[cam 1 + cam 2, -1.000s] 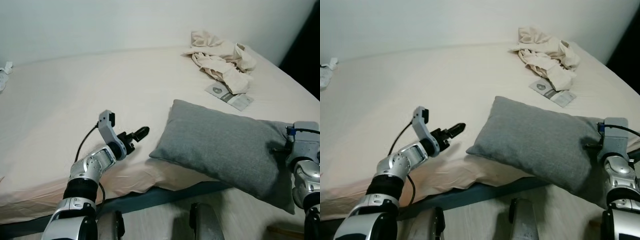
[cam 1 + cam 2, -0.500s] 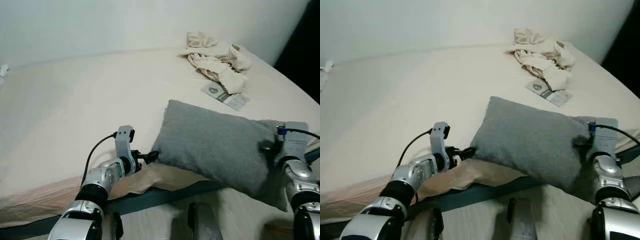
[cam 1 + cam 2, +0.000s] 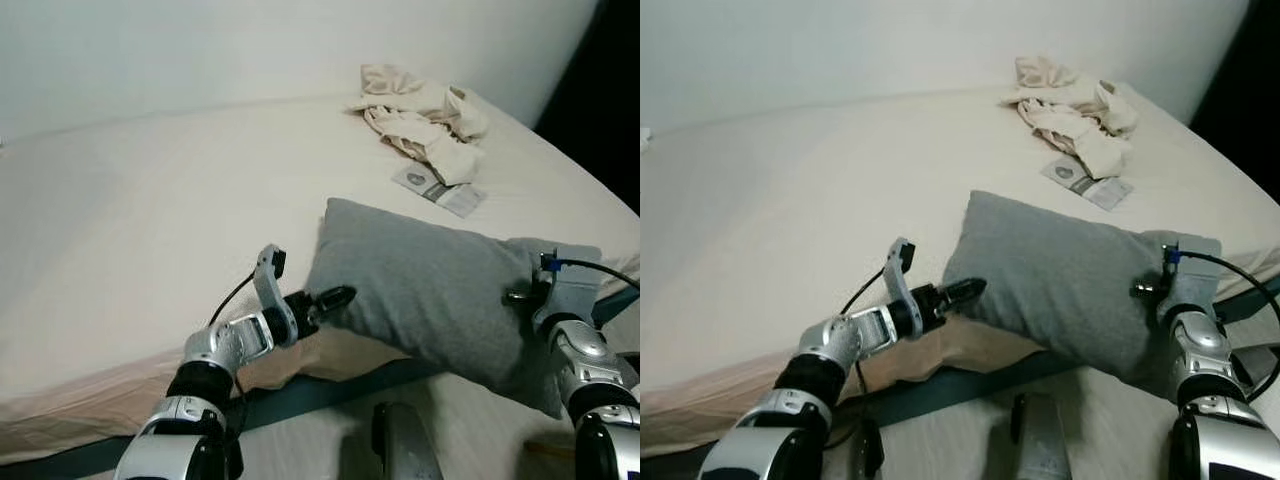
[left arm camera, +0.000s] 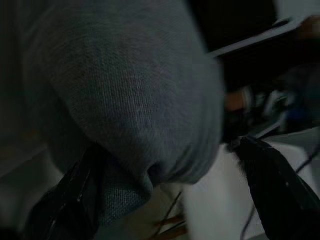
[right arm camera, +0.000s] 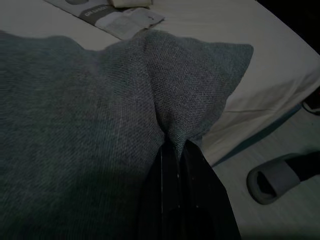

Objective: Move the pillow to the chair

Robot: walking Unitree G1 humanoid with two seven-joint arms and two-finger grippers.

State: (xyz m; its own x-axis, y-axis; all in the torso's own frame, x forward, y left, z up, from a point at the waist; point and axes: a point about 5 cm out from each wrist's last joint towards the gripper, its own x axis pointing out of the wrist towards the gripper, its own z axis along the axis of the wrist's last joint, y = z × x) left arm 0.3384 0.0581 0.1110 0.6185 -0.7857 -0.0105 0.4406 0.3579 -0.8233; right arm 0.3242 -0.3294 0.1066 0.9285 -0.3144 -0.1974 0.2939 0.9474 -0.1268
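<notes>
A grey pillow [image 3: 430,270] lies at the near edge of a cream bed [image 3: 150,220], its lower part hanging over the edge. My left gripper [image 3: 335,296] is at the pillow's near left corner. In the left wrist view it [image 4: 170,197] is open, with that corner of the pillow [image 4: 130,100] between its two black fingers [image 4: 75,200]. My right gripper [image 5: 173,150] is shut on a pinch of fabric at the right corner of the pillow [image 5: 90,125]. In the eye views the right wrist [image 3: 565,300] sits against that corner and the fingers are hidden.
A crumpled cream cloth [image 3: 415,115] and a grey leaflet [image 3: 437,190] lie further back on the bed. The dark bed frame [image 3: 330,392] runs under the mattress edge. My feet [image 3: 400,455] stand on pale wooden floor. A dark gap [image 3: 600,90] lies at the far right.
My left gripper has moved right across the bed edge to the pillow's left corner and now straddles it. The right gripper has kept its hold. The camera has shifted slightly.
</notes>
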